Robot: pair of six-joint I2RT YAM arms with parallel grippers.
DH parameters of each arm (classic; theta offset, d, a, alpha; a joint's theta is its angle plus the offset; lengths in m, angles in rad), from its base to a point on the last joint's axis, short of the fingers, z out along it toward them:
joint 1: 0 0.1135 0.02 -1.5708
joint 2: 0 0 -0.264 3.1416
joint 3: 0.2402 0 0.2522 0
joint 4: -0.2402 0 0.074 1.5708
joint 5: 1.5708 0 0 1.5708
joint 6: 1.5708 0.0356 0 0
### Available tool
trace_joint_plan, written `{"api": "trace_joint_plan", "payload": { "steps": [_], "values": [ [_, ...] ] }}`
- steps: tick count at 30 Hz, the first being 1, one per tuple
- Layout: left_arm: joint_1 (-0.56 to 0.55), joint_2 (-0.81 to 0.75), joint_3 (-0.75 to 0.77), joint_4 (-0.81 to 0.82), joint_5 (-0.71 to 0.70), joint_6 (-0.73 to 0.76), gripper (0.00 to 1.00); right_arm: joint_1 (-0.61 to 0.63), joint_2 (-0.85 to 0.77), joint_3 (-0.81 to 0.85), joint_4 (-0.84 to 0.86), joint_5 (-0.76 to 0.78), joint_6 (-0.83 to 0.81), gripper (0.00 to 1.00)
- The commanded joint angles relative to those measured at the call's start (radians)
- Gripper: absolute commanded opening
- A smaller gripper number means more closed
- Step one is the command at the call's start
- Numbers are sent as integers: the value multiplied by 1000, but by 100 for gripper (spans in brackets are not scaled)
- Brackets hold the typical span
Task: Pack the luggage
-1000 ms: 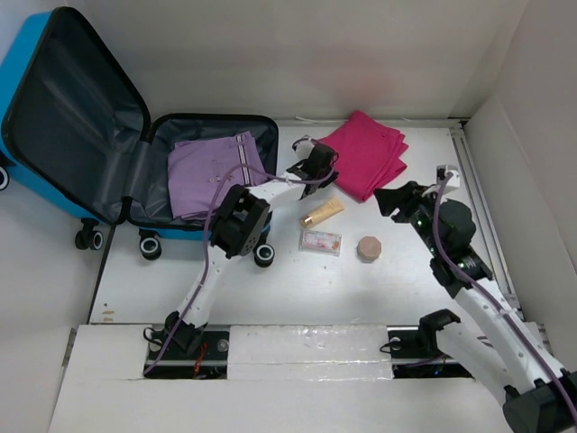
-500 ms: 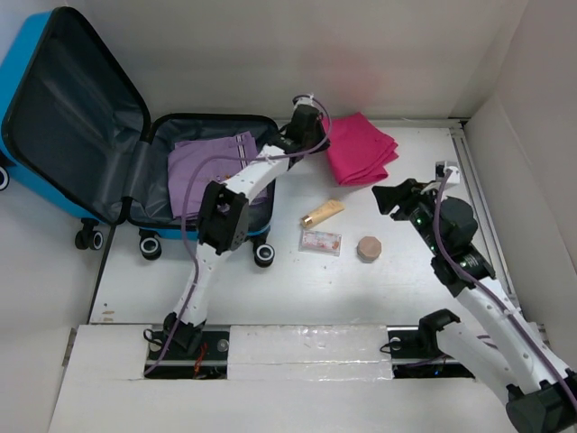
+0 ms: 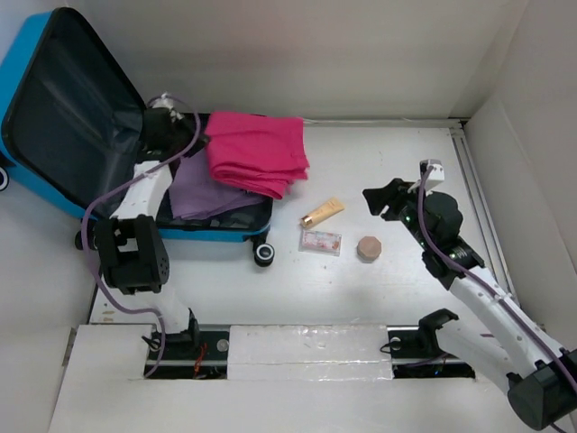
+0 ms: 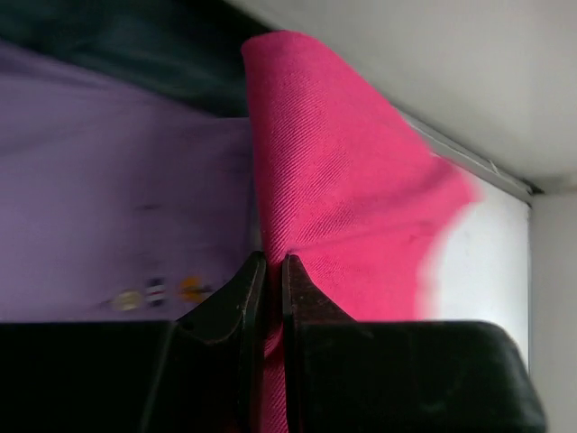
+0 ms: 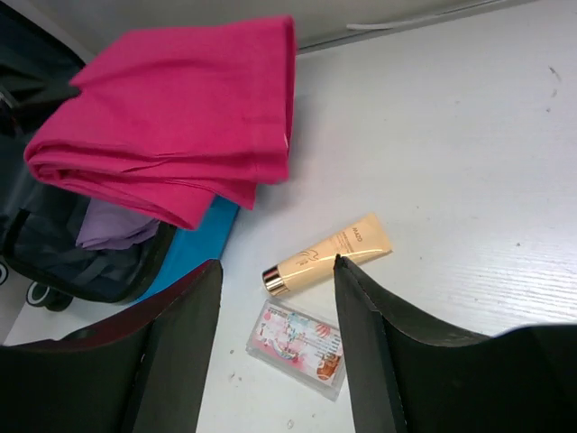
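White arms (image 3: 476, 290), black joints (image 3: 135, 257), seemingly purple cables (image 3: 97, 209)

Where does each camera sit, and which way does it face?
Top external: above and behind the arms, looking down at the white table and open bright blue hard-shell suitcase; both arms show.
Left wrist: on the left arm, facing along its own left tool, shut on a folded pink fabric cloth above a lilac garment.
Right wrist: on the right arm, facing down past its own open right tool at a cream plastic tube.
Shared: all three see the pink cloth.
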Motion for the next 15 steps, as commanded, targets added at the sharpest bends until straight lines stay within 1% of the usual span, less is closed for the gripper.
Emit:
{"api": "trace_joint_plan", "payload": {
  "steps": [1, 3, 7, 10, 11, 14, 15],
  "values": [
    [116, -54, -92, 152, 35, -43, 0, 34, 11, -19, 84, 23, -6, 58],
    [144, -27, -111, 109, 21, -30, 0, 44, 40, -30, 95, 37, -16, 58],
    [184, 42, -111, 35, -61, 18, 0, 44, 77, -39, 95, 46, -16, 58],
    [193, 78, -102, -25, -162, 38, 0, 63, 88, -60, 95, 46, -16, 58],
    [193, 78, -102, -35, -219, 38, 0, 63, 88, -60, 95, 46, -16, 58],
    [193, 78, -66, -98, -307, 24, 0, 72, 88, -82, 95, 72, -26, 58],
    [193, 78, -56, -117, -365, 9, 4, 72, 97, -82, 84, 95, -26, 58]
  ]
}}
